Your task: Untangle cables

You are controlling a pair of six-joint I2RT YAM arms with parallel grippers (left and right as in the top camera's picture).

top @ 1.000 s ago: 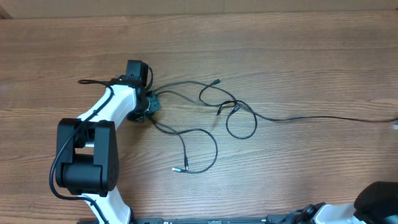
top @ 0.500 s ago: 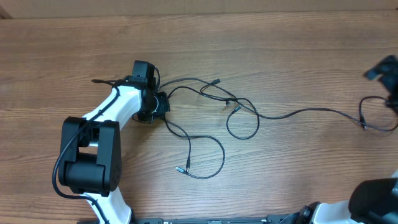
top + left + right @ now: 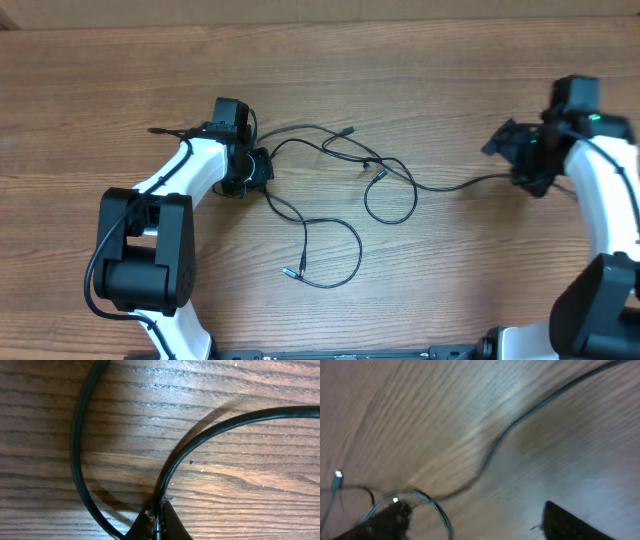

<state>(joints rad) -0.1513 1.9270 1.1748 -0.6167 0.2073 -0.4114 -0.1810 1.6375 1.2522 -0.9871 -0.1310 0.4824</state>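
1. The left gripper (image 3: 262, 167) has its two fingertips pressed together on one black strand of the cables (image 3: 445, 188). In the left wrist view the strand runs straight into the pinch of the gripper (image 3: 159, 521).
2. Two runs of cable show just beyond those tips in the left wrist view. One arcs off to the right and the other curves away on the left, and both lie on the wood.
3. The right gripper (image 3: 517, 163) is spread wide. In the blurred right wrist view its two dark fingers sit well apart around the gripper (image 3: 475, 525) and nothing is clamped between them.
4. One long strand reaches that gripper from the tangle. I cannot tell whether it touches a finger.
5. The cables lie on the table (image 3: 450, 80) between the two grippers, tangled nearer the left one.
6. I count at least four small plug ends (image 3: 349, 130) from overhead, one closed loop and one wider open curl. The tangle hides how many separate cables there are.
7. There are two arms, the left arm (image 3: 190, 165) and the right arm (image 3: 600, 190).
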